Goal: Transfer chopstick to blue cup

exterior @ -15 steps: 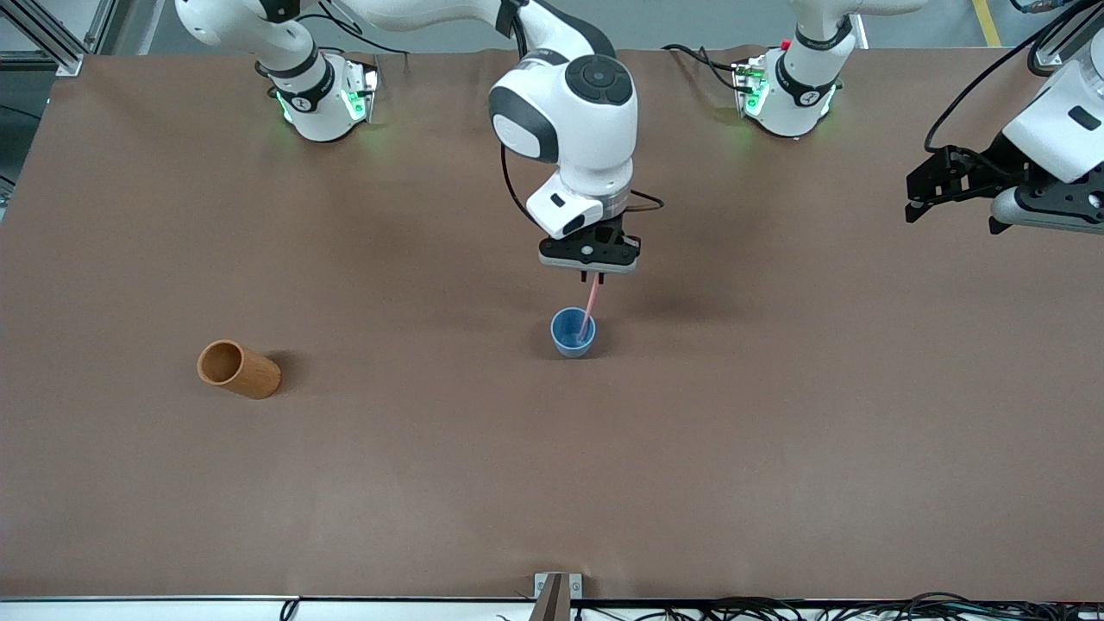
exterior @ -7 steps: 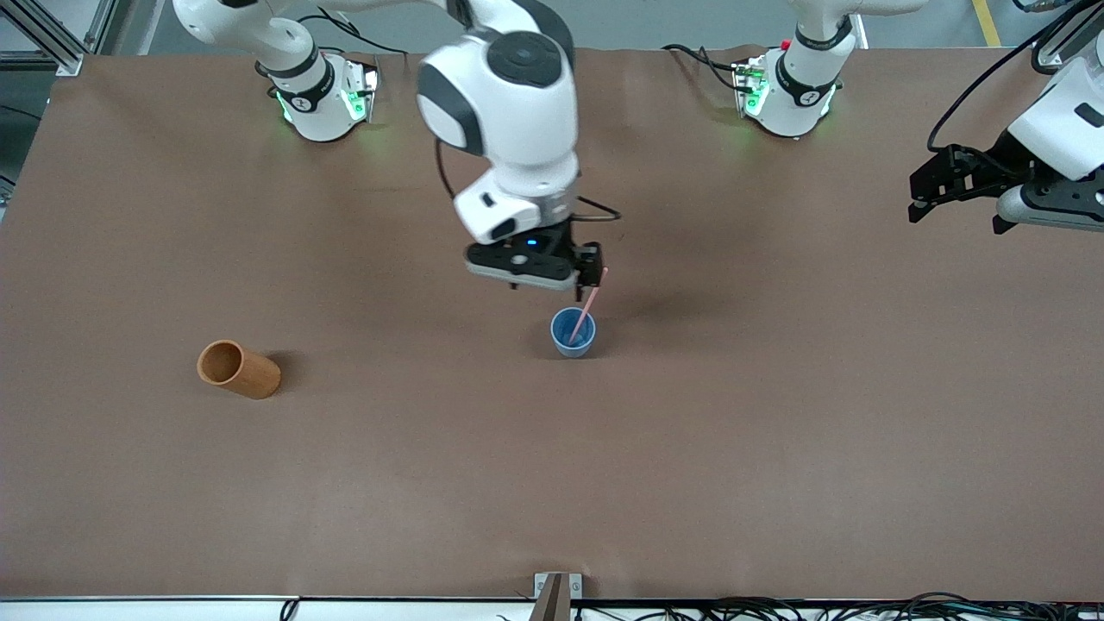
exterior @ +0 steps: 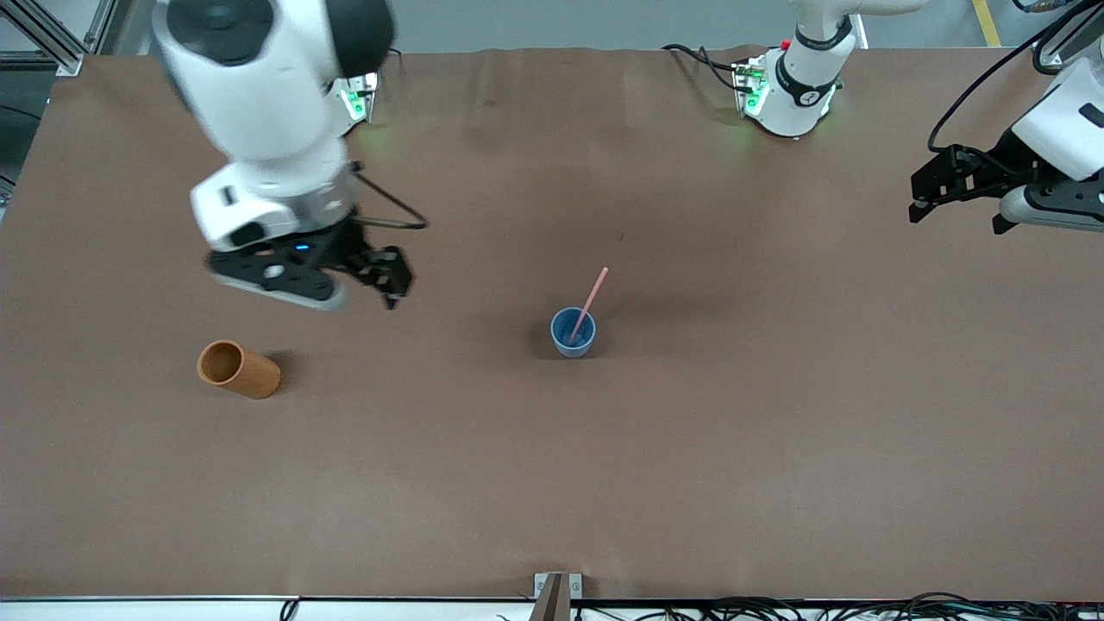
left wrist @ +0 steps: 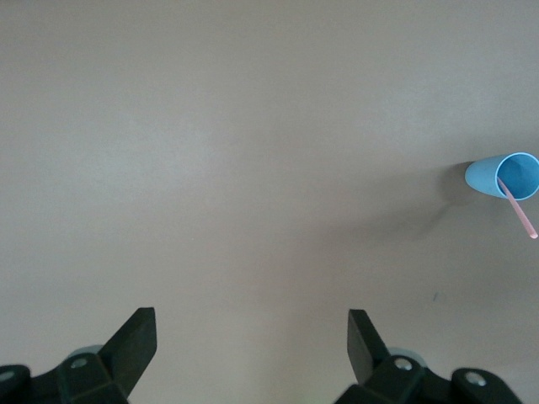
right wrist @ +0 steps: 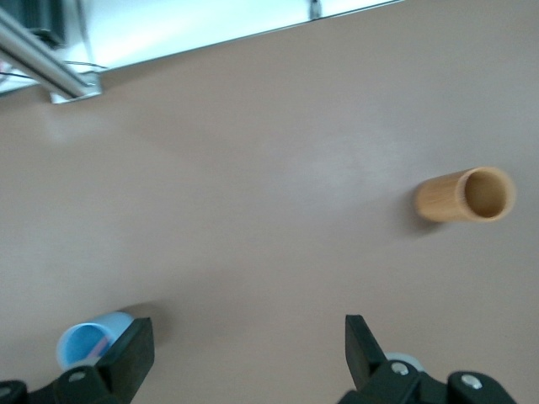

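Observation:
The light-blue cup [exterior: 573,335] stands upright mid-table. The pale-pink chopstick [exterior: 593,297] rests in it, its lower end inside and its upper end leaning out over the rim. Nothing touches either. My right gripper [exterior: 379,276] hangs open and empty over bare table between the blue cup and the wooden cup. The right wrist view shows its open fingers [right wrist: 248,332] with the blue cup [right wrist: 84,341] at the edge. My left gripper [exterior: 956,216] waits open over the left arm's end of the table; its wrist view [left wrist: 251,324] shows the blue cup [left wrist: 497,175] and chopstick [left wrist: 520,210] far off.
An orange-brown wooden cup [exterior: 239,369] stands upright toward the right arm's end of the table, also seen in the right wrist view [right wrist: 463,195]. Brown table covering [exterior: 776,448] spreads around. A metal bracket [exterior: 557,586] sits at the table's near edge.
My right gripper opened and let go of the chopstick, which now leans in the blue cup. The right arm then swung away toward the wooden cup. The left arm barely moved.

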You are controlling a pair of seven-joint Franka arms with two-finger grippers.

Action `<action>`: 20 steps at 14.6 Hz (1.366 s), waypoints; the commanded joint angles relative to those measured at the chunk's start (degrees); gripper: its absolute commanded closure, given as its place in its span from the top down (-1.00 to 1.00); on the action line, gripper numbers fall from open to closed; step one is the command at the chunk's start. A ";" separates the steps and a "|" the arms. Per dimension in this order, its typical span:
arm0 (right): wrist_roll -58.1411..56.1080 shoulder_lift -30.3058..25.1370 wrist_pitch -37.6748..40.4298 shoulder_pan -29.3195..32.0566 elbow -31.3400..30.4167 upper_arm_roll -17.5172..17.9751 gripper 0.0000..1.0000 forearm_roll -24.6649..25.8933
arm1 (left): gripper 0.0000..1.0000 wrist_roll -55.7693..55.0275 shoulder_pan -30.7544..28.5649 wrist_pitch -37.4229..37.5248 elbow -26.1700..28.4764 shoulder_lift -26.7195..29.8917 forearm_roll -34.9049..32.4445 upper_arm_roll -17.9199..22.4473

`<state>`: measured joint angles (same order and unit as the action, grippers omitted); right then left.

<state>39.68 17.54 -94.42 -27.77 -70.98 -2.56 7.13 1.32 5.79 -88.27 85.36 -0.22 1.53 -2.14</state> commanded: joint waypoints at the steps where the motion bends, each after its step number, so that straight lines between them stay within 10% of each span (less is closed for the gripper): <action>1: -9.06 -8.21 -1.20 7.53 -10.30 1.16 1.00 -1.76 | 1.00 0.18 0.01 0.20 -1.42 -0.57 1.02 0.29; 11: -31.48 -18.67 -0.42 24.51 -21.30 1.07 1.00 -3.35 | 1.00 0.18 0.01 0.20 -1.42 -0.57 0.94 0.29; 20: -40.91 -18.42 2.13 28.74 -12.78 0.81 1.00 -5.81 | 1.00 0.09 0.01 0.20 -1.42 -0.49 0.76 0.29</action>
<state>0.02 -1.04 -92.74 -0.26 -85.05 -2.60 2.87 1.32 5.80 -88.27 85.27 -0.23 1.59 -2.02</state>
